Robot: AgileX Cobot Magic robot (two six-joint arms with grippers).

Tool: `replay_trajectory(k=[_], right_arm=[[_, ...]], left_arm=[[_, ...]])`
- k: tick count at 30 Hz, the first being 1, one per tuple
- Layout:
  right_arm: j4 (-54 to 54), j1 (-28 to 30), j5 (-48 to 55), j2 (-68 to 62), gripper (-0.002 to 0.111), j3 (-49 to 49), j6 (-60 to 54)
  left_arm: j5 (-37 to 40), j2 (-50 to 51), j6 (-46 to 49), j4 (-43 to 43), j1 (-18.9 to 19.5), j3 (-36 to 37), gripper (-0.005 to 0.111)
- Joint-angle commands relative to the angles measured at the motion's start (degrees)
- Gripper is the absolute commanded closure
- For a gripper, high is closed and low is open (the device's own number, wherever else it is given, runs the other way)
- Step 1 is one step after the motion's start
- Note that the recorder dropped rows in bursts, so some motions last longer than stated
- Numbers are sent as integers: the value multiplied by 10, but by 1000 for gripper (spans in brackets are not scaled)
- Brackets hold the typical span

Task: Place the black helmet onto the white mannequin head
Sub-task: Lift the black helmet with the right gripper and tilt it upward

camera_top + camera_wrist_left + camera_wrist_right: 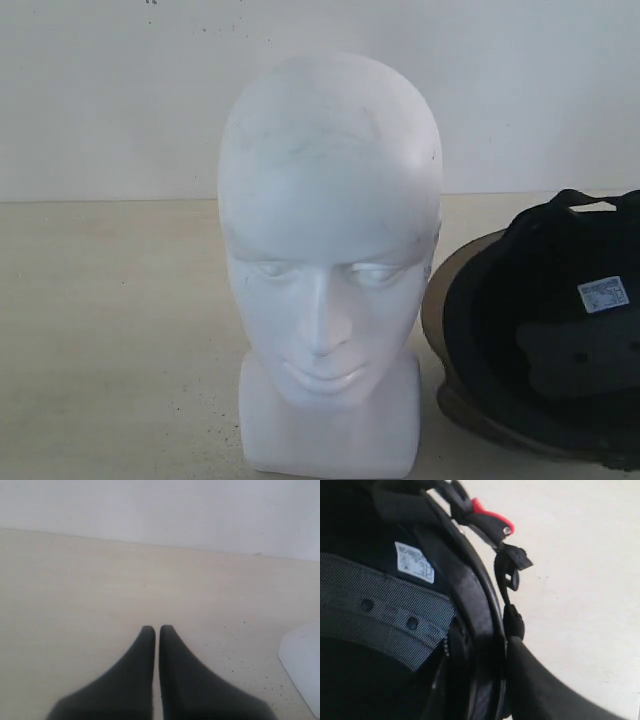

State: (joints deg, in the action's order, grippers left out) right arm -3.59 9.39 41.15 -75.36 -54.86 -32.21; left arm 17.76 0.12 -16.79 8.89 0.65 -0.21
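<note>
The black helmet (545,340) lay on the table (120,330) just right of the white mannequin head (330,250). The left gripper (157,630) was pinched together, holding nothing. The right gripper (502,647) sat at the helmet rim by a red buckle (492,517); couldn't tell its grip.

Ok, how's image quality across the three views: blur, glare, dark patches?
Exterior view: soft even light, no glare, white mannequin head fairly sharp, black helmet cropped at the frame edge. Left wrist view: fingers soft, too close to the lens. Right wrist view: helmet interior dark, label unreadable, near finger blurred.
</note>
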Motion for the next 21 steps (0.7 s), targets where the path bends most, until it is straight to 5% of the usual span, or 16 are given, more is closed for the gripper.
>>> replay_trajectory(k=[1, 11, 21], right_arm=[[36, -23, 26, 25, 109, -7, 1], [233, -113, 70, 73, 109, -7, -38], [205, -190, 88, 85, 109, -6, -154]], left_arm=[[-2, -1, 2, -2, 2, 2, 102], [-2, -1, 2, -2, 2, 2, 102], [-2, -1, 2, -2, 2, 2, 102]])
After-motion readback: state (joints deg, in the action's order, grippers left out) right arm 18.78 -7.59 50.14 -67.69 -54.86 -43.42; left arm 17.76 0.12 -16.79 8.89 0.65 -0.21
